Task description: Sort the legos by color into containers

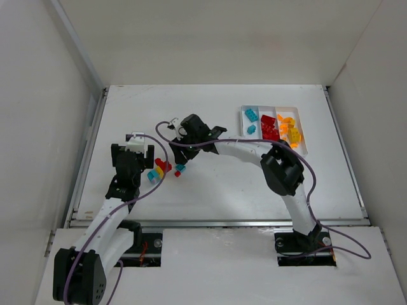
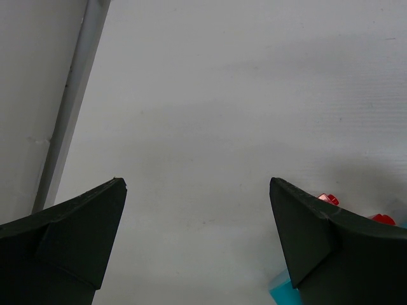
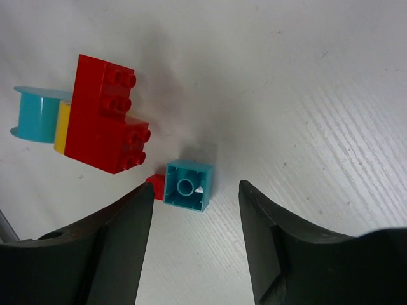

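The white tray (image 1: 270,107) sits at the desk's (image 1: 222,184) far right. Its left compartment holds two teal legos (image 1: 252,115), the middle one red legos (image 1: 269,127), and the right one orange-yellow legos (image 1: 291,130). A loose cluster lies well apart, left of centre. There the right pincer (image 3: 196,185), partly spread and empty, hangs over a teal brick (image 3: 188,185) beside a red stack (image 3: 105,114). The left pincer (image 2: 197,181) gapes wide, holding nothing.
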`<state>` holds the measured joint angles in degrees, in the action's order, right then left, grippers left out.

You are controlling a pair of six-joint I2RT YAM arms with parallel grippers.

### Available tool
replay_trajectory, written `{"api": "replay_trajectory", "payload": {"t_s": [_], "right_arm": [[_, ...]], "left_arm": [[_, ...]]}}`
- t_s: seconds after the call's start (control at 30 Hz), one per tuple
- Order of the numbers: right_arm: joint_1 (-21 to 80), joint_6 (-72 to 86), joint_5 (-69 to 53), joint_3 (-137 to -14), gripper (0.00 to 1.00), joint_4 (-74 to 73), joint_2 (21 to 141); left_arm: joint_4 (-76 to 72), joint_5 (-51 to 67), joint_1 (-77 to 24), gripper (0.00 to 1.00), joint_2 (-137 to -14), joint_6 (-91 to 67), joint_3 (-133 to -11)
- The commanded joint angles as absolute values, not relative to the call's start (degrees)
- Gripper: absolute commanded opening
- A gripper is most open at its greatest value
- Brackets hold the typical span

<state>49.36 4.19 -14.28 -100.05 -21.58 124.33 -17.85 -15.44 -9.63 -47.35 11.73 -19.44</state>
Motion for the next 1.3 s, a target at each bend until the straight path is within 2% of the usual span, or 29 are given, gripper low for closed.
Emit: {"api": "replay_trajectory", "payload": {"t_s": [0.0, 0.57, 0.63, 0.67, 0.8, 0.97, 1.1, 1.2, 1.27], "right_arm": [[49.4, 5.0, -12.8, -101.2, 0.62, -21.8, 124.7], [51.0, 5.0, -13.3, -103.0, 0.67, -22.3, 130.3], [51.0, 5.0, -13.3, -103.0, 0.61, -22.3, 130.3], [51.0, 5.0, -13.3, -103.0, 0.5, -22.3, 130.3], [51.0, 5.0, -13.9, -102.4, 0.23, -22.3, 130.3], [51.0, 4.5, -13.9, -101.0, 0.02, -21.8, 129.6], [47.7, 8.6, -9.3, -96.8, 0.0, -19.3, 124.6], [43.3, 14.2, -7.4, -88.8, 0.0, -15.2, 115.9], [38.8, 17.8, -1.8, -82.5, 0.0, -11.6, 107.9]], "left_arm": [[-21.2, -16.1, -9.4, 0.94, -46.1, 12.0, -19.0], [-21.2, -16.1, -9.4, 0.94, -45.6, 12.0, -19.0], [-21.2, -16.1, -9.4, 0.94, -45.6, 12.0, -19.0], [-21.2, -16.1, -9.4, 0.94, -45.6, 12.0, -19.0], [-21.2, -16.1, -9.4, 0.94, -45.6, 12.0, -19.0], [-21.2, -16.1, -9.4, 0.94, -45.1, 12.0, -19.0], [-21.2, -16.1, -9.4, 0.94, -45.1, 12.0, -19.0], [-21.2, -16.1, -9.4, 0.94, -45.1, 12.0, -19.0], [-21.2, -16.1, -9.4, 0.94, -45.1, 12.0, -19.0]]}}
